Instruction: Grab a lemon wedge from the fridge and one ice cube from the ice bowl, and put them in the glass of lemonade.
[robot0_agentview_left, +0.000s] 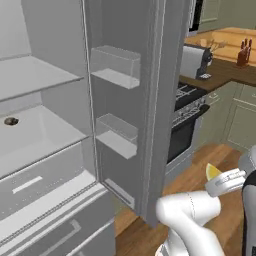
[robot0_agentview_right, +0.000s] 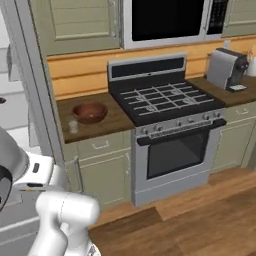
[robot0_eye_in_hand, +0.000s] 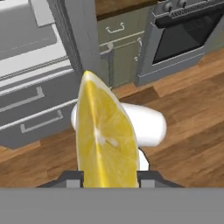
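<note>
A: Left base view first. What has the tool (robot0_agentview_left: 218, 176) got?

B: The lemon wedge (robot0_agentview_left: 212, 171). A yellow tip pokes out just above the white hand, low over the wooden floor. The fridge (robot0_agentview_left: 125, 110) stands open well off to the tool's side, its white shelves bare apart from one small dark lump.

A: And the right base view?

B: The ice bowl (robot0_agentview_right: 90, 112) sits on the surface (robot0_agentview_right: 107, 122) beside the stove (robot0_agentview_right: 167, 125), with the glass of lemonade (robot0_agentview_right: 73, 126) just in front of the bowl, near the surface's front edge. Both are well apart from the arm.

A: Hand view?

B: The wedge fills the space between the two dark tips of the tool (robot0_eye_in_hand: 109, 177), partly closed and clamped on its flanks, rind edge pointing away from the hand. Beyond it lie the fridge drawers and the cabinet below the surface.

A: So how far along?

B: I'd judge the first pickup done. Left: carry the wedge to the glass, drop it in, then fetch one ice cube from the bowl and add it.
</note>
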